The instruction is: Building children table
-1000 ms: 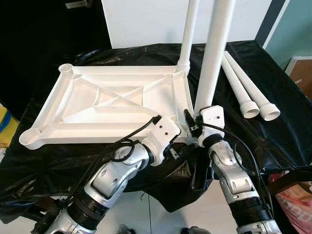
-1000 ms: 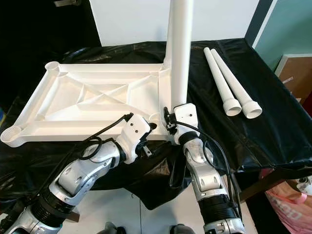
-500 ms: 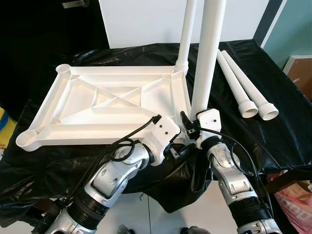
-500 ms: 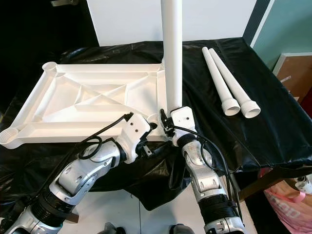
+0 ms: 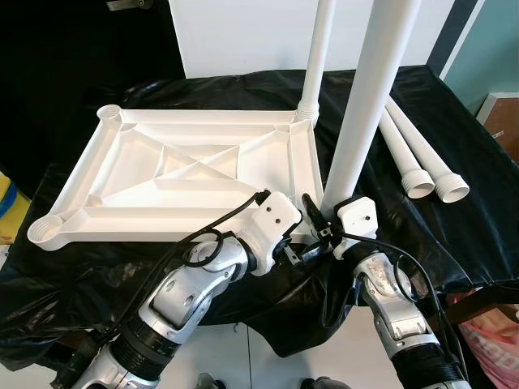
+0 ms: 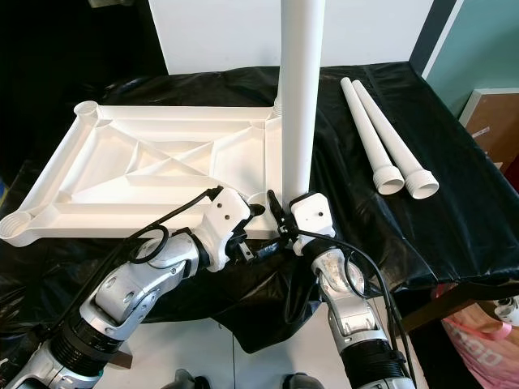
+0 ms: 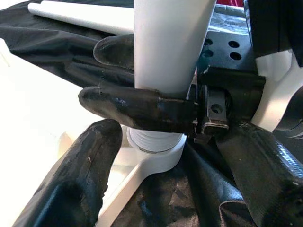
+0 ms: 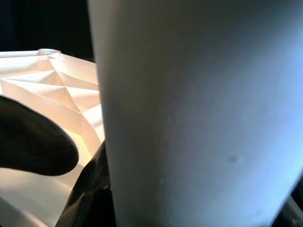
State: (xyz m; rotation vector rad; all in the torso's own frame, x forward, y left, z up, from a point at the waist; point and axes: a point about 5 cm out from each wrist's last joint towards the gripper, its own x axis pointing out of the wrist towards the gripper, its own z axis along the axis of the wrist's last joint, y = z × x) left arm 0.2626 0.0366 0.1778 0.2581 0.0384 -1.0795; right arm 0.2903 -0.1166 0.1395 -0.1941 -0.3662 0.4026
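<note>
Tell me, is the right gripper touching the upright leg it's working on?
Touching. The left wrist view shows the right gripper's black finger wrapped against the leg just above the tabletop socket.

Right tool (image 7: 142, 80) clamped; left tool (image 7: 180, 189) spread beside it.

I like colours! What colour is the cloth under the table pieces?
Black cloth, shiny and crinkly; the right eye view shows it best.

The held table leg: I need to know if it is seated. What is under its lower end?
Under the table leg sits the corner socket of the upturned tabletop. Its threaded end enters the socket; how deep is hidden.
</note>
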